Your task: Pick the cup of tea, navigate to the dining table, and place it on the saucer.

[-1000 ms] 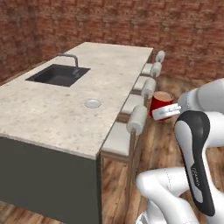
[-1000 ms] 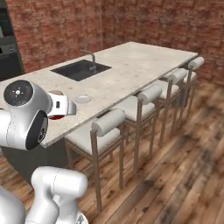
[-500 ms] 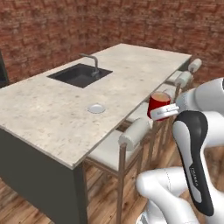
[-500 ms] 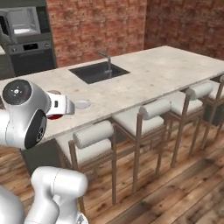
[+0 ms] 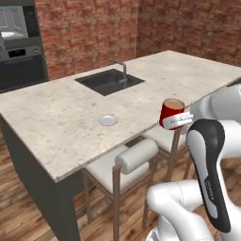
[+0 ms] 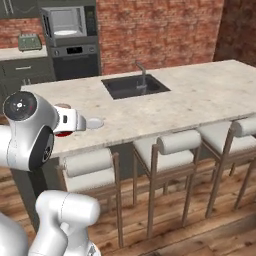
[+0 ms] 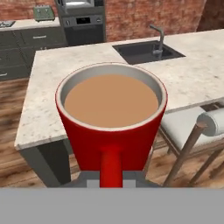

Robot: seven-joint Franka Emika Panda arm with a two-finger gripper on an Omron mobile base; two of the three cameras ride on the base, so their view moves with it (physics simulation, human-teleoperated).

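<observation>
Beside the stools (image 5: 134,160), short of the desk (image 5: 56,117) edge, the arm stands bent, its forearm reaching level toward the stone top. Its claw (image 5: 178,121) is clamped shut on the cup of tea (image 5: 170,113), gripping the handle and holding it upright in the air, brown liquid level inside. On the desk, well apart from the cup, lies the saucer (image 5: 108,120), bare, between the near edge and the sink (image 5: 109,81). From the right base view the arm's big joint hides most of the cup (image 6: 62,133), with the saucer (image 6: 94,122) just past it. Looking along the hand, the cup (image 7: 111,120) looms close, and a toaster (image 7: 44,13) sits on the far counter.
</observation>
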